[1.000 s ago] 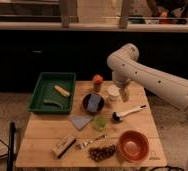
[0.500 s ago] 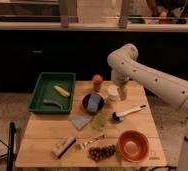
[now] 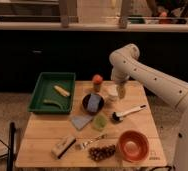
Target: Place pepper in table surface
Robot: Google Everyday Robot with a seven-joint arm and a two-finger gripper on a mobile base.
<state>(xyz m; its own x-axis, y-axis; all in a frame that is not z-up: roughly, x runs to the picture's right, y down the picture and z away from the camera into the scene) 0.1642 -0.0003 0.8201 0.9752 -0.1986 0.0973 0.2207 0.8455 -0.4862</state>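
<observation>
Your hand (image 3: 121, 92) is hanging over the table's (image 3: 39, 136) far side; its arm (image 3: 162, 87) is running off the right edge, and the pepper (image 3: 51, 102) is blurring into the tray (image 3: 35, 95).

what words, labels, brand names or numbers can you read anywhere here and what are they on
None can be read anywhere in the camera view.
Packet at the front left of the table: any print is too blurred to read.
Orange-capped bottle at the back: no legible label.
Gripper, low over the table's back edge, right of the bottle: no marking shows.
</observation>
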